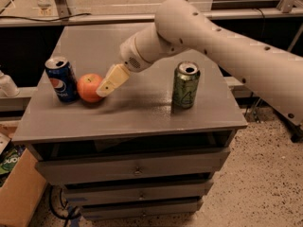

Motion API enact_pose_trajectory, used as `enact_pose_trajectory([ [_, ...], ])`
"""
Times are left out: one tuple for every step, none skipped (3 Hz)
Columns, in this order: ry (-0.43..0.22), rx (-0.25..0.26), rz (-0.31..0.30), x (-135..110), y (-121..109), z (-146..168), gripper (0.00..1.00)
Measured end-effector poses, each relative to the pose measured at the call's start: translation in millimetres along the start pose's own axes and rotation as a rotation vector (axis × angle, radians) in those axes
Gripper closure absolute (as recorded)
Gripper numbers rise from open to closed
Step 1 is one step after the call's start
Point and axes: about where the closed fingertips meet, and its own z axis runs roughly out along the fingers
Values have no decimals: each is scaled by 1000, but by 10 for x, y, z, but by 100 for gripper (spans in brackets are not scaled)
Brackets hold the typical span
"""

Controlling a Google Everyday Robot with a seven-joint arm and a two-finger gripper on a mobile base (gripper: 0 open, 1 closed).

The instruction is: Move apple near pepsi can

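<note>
The apple (pixel 89 87), red-orange and round, rests on the grey cabinet top (pixel 142 108) right beside the pepsi can (pixel 61 79), a dark blue can with a red, white and blue logo standing at the left. The two are touching or nearly so. My gripper (pixel 107 87), cream-coloured at the end of the white arm (pixel 199 37), hangs just right of the apple, its tip overlapping the apple's right edge in the camera view. Whether it touches the apple I cannot tell.
A green can with black markings (pixel 185 85) stands upright on the right half of the top. The cabinet has drawers (pixel 135 167) below. A cardboard box (pixel 16 193) sits on the floor at the lower left. A rail and shelf (pixel 94 18) run behind.
</note>
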Motion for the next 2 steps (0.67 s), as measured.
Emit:
enact_pose_trajectory([
  [15, 159, -24, -33, -503, -355, 0],
  [43, 376, -10, 60, -1082, -830, 0],
])
